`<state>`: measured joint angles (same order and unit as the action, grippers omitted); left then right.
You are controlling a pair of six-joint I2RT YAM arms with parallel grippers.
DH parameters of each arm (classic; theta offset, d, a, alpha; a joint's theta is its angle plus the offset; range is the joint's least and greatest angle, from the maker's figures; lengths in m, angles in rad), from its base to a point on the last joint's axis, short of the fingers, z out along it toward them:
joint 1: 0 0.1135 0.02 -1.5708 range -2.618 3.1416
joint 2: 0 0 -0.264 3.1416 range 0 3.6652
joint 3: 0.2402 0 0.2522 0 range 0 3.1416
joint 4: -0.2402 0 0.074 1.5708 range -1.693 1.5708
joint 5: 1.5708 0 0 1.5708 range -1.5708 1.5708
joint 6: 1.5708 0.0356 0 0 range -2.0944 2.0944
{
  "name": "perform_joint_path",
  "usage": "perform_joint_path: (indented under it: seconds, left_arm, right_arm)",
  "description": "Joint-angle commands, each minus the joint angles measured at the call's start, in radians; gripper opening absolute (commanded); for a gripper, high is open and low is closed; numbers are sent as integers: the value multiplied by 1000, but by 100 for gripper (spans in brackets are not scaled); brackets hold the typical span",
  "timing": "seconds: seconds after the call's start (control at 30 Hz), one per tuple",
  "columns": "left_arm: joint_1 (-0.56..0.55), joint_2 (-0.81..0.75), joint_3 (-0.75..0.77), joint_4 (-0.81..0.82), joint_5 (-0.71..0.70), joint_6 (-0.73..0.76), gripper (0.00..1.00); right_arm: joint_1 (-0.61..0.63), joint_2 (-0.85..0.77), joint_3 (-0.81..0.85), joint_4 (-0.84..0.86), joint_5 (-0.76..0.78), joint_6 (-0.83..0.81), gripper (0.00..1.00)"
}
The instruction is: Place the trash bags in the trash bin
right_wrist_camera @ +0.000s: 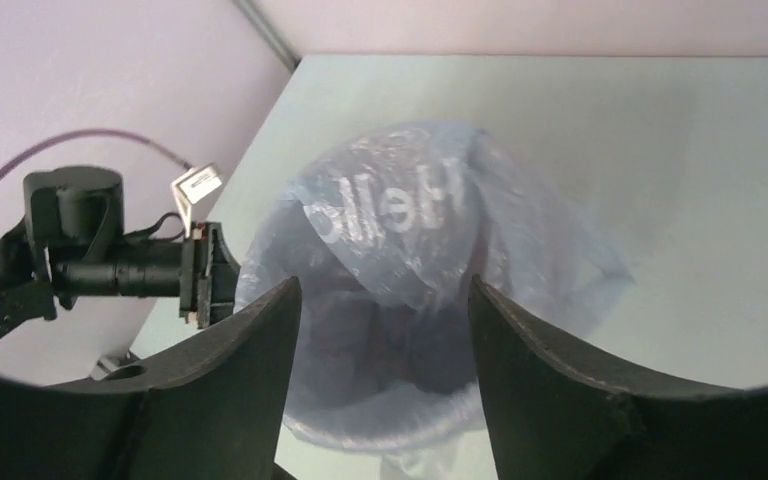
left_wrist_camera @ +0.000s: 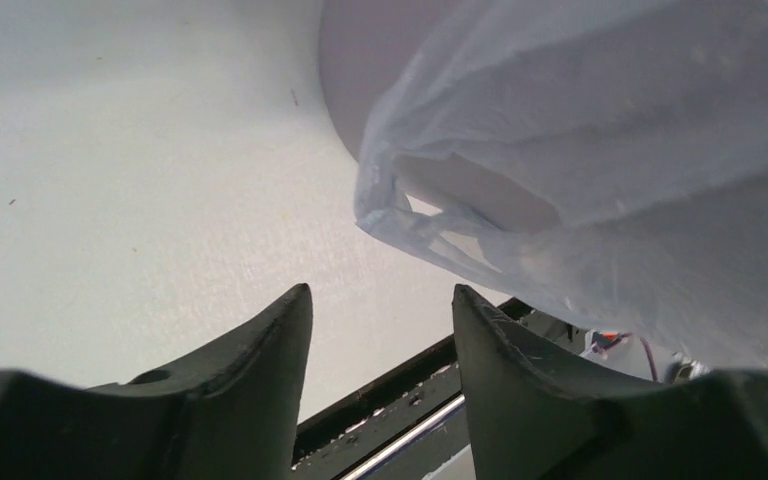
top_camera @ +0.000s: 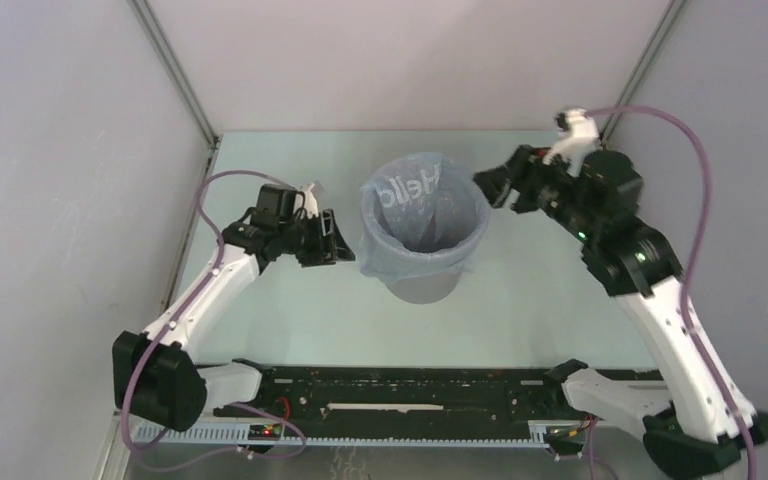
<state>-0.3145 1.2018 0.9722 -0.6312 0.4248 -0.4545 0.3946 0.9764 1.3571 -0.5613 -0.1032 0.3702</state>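
Inspector: Position of the trash bag [top_camera: 390,255], overhead view?

Technician: It lines the trash bin [top_camera: 425,288], mouth open, edge folded down over the rim. White lettering shows on its far inner side. The bin stands upright mid-table [top_camera: 530,300]. The left gripper [top_camera: 335,240] sits just beside the bin's left wall. The right gripper [top_camera: 487,188] is close to the rim's far right side; contact cannot be determined.

Inspector: Left wrist view?

Technician: Fingers [left_wrist_camera: 270,350] are spread and hold nothing. A folded bag edge [left_wrist_camera: 410,215] hangs just ahead of them over the bin wall [left_wrist_camera: 360,70], untouched.

Inspector: Right wrist view?

Technician: Fingers [right_wrist_camera: 260,340] are released, gripping nothing. Beyond them the bag [right_wrist_camera: 400,200] gapes inside the bin, and the left gripper [right_wrist_camera: 200,275] faces it from the opposite side.
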Motion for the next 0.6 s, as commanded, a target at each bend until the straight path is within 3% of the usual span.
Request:
perform_joint_path:
  seconds: [0.0, 0.2, 0.37, 0.57]
  left_arm:
    - [35, 88, 70, 46, 58, 11, 56]
    - [35, 208, 86, 137, 120, -18, 51]
    - [32, 281, 93, 141, 158, -5, 49]
    - [29, 335, 96, 146, 164, 10, 48]
  right_arm:
    - [116, 212, 74, -16, 83, -84, 67]
    - [250, 436, 123, 23, 158, -115, 62]
    - [289, 601, 126, 71, 240, -61, 54]
    - [306, 700, 40, 300, 258, -45, 57]
